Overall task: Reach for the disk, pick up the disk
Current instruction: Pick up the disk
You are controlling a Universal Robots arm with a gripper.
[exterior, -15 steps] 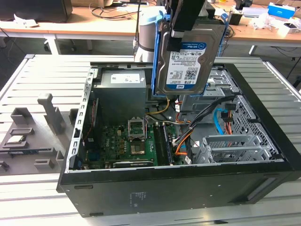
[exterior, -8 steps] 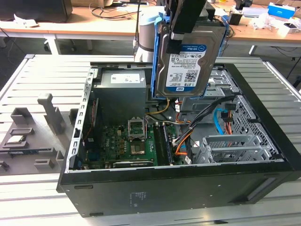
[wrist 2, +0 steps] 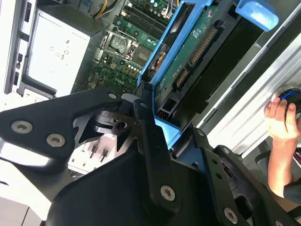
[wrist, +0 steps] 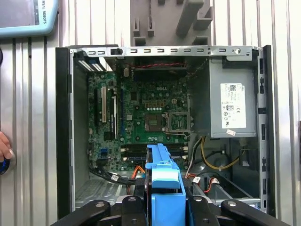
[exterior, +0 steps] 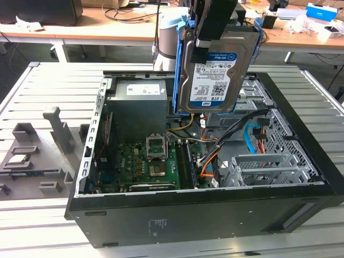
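The fingers (wrist: 165, 203) pinch the disk (exterior: 217, 70) across its faces at the top end — a grip that lays one finger over the label face. The disk hangs upright, clear above the open computer case (exterior: 301, 191), with the motherboard (wrist: 141, 117) below and the desk (exterior: 48, 88) beyond.

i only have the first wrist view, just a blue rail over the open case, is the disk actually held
Observer: Yes. In the exterior view the gripper is shut on the disk, which hangs above the computer case.
Operator: which way is it facing
Observer: Its labelled face shows in the exterior view; the circuit board side shows in the second wrist view.
Operator: anyone nearby
Observer: The second wrist view shows a person's hand beside the case.
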